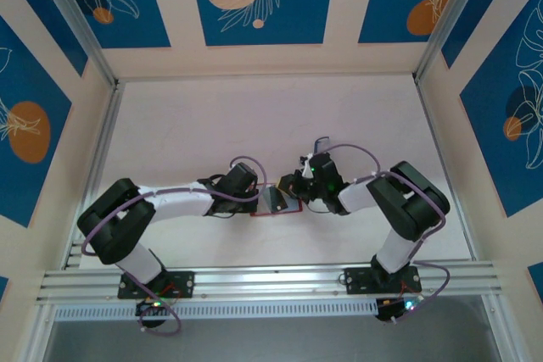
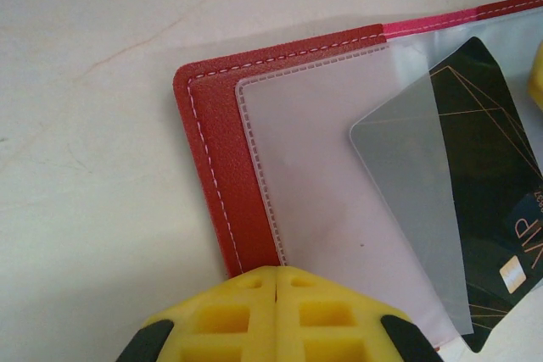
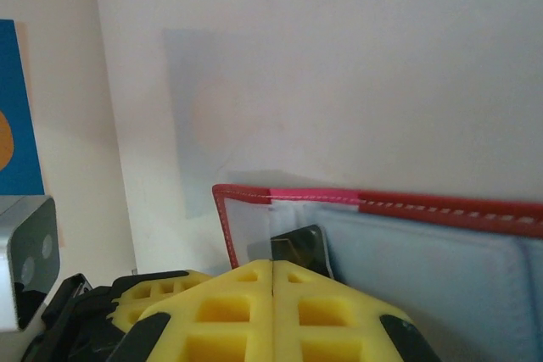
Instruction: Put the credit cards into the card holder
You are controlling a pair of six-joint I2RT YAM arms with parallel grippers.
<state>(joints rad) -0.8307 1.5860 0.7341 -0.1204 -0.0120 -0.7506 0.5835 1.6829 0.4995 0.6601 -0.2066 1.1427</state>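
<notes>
One red card holder (image 2: 212, 175) lying open on the table (image 2: 85, 125), one dark credit card (image 2: 496, 175) sitting partly under a clear sleeve (image 2: 314, 175), left gripper (image 2: 276, 281) resting closed at the holder's near edge, right gripper (image 3: 272, 269) sitting closed against the card, hold unclear, bare tabletop stretching beyond the stitched edges.

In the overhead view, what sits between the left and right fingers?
The open red card holder, with a dark card on it, spans the gap between the left fingers and the right fingers, as the top view shows.
</notes>
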